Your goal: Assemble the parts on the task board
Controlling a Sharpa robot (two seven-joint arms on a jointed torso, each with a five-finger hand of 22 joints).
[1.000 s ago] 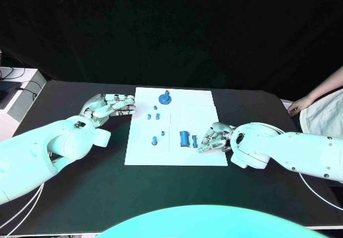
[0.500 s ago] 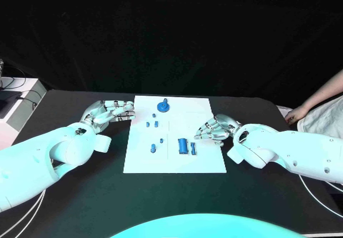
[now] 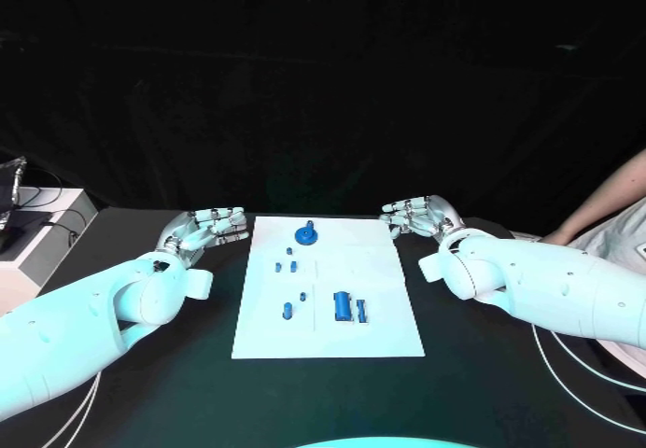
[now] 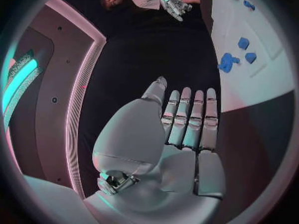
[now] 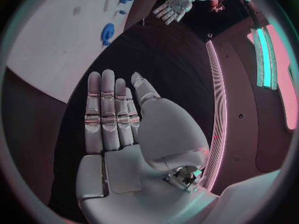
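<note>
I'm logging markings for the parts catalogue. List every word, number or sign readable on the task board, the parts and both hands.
None can be read.
Task board: faint lines, no legible print.
Blue parts: no markings visible.
Left hand and right hand: no lettering visible.

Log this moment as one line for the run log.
left hand: open, beside task board | right hand: open, off board | parts: on board

My left hand (image 3: pixel 204 227) and right hand (image 3: pixel 421 217) flank the task board (image 3: pixel 328 327), leaving its parts (image 3: pixel 347 306) unobstructed from above.
</note>
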